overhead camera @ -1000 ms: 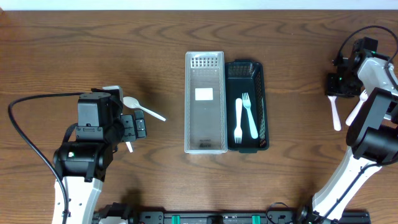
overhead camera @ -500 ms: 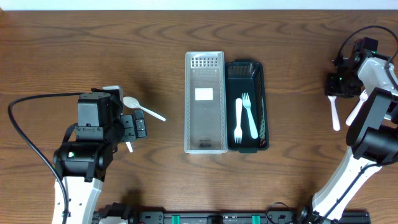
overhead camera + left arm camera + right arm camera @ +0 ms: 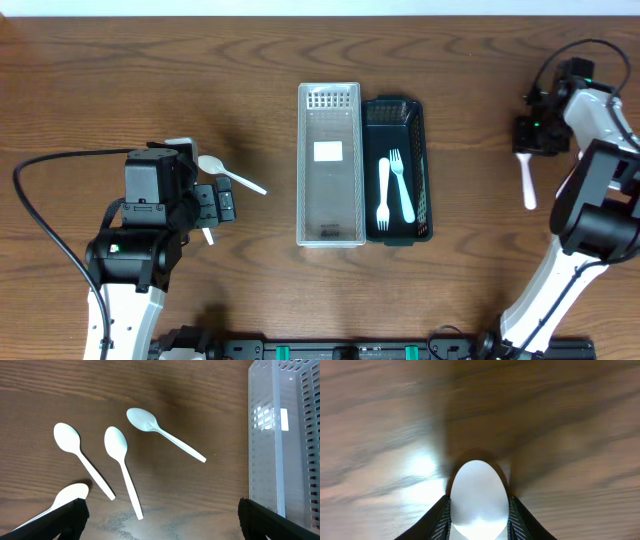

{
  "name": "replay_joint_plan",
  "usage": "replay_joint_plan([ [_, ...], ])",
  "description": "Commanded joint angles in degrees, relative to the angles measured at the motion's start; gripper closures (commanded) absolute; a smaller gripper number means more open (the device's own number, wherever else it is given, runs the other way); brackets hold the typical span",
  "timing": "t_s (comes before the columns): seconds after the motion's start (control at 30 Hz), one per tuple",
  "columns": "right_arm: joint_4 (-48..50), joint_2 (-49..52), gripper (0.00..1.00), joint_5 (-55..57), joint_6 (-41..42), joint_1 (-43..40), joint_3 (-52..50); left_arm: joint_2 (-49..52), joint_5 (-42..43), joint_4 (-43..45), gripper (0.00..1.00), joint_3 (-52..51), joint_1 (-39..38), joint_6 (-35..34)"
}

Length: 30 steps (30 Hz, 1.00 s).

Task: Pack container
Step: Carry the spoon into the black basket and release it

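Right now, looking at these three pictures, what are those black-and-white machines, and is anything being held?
They are two robot arms at a wooden table, each ending in a two-finger gripper. One picture looks down from above; the other two come from cameras on the wrists. In the middle stand a clear tray and a dark basket holding two white utensils. Four white spoons lie near the left gripper, which is open and empty. The right gripper pinches another white spoon.

Overhead view is evenly bright with soft shadows. Right wrist view is blurred, with glare on the table (image 3: pixel 420 467) beside the spoon (image 3: pixel 477 492). Left wrist view is sharp, with sheen on the clear bin (image 3: pixel 272 420).
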Motion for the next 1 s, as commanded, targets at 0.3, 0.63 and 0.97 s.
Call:
replay_joint_plan([
  [0.3,-8.87,-22.99,0.99,-0.63,13.20,19.63,7.78,0.20,-0.07,0.04,0.02,1.05,0.17,0.33],
  [0.63,-9.73,-20.79,0.99,-0.55,26.40,35.39,5.51,0.20,-0.07,0.02,0.02,1.05,0.17,0.33],
  [0.97,-8.96,-8.76,0.99,1.73,26.93,39.26,2.69,0.20,-0.09,0.02,0.02,1.05,0.17,0.33],
])
